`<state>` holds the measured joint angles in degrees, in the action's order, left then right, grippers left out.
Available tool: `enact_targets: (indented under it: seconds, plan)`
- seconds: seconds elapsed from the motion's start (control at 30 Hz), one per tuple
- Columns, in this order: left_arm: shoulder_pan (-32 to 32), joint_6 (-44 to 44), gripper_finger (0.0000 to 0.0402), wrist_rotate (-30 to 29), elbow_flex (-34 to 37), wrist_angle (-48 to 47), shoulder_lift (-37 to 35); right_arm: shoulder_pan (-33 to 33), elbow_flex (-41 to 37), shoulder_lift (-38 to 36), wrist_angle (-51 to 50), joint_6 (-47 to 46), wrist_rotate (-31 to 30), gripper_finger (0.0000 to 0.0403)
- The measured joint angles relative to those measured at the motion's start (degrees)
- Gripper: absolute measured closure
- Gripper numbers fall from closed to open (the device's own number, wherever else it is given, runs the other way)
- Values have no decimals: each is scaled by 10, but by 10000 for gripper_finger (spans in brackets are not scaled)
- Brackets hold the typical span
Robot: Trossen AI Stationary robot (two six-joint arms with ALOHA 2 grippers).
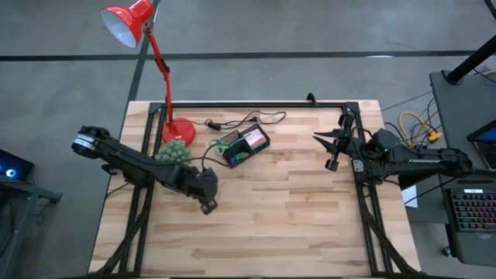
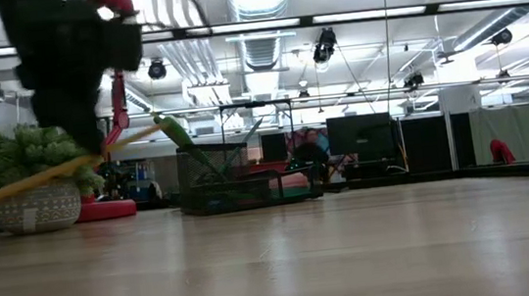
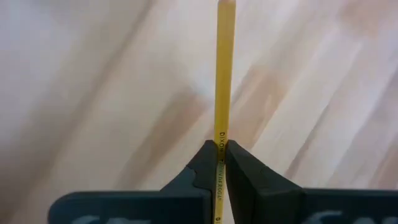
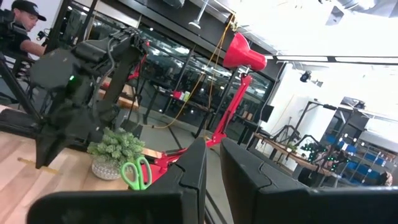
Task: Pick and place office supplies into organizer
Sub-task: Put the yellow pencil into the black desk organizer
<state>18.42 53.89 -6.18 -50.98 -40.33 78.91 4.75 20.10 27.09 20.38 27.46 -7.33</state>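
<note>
Left gripper (image 3: 219,163) pinched a yellow pencil (image 3: 224,74) over bare table (image 1: 294,225), near its centre-left, pencil held clear of the wood in low view. Organizer (image 1: 244,146) sat just beyond, toward the lamp (image 1: 136,27) & plant (image 1: 173,153). Right gripper (image 1: 327,147) waited at the table's right edge, fingers nearly together w/ nothing between.
</note>
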Motion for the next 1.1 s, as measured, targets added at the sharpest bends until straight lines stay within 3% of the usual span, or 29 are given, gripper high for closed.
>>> enact_targets:
  seconds: [0.3, 0.7, 1.1]
  plan:
    - [-52, -241, 401, -79, 0, 204, -7, 0, 0, 0, 0, 0, 0, 365]
    - [-157, -560, 401, -98, 0, 444, 13, 0, 0, 0, 0, 0, 0, 365]
    - [-216, -698, 401, -149, 0, 508, 14, 0, 0, 0, 0, 0, 0, 365]
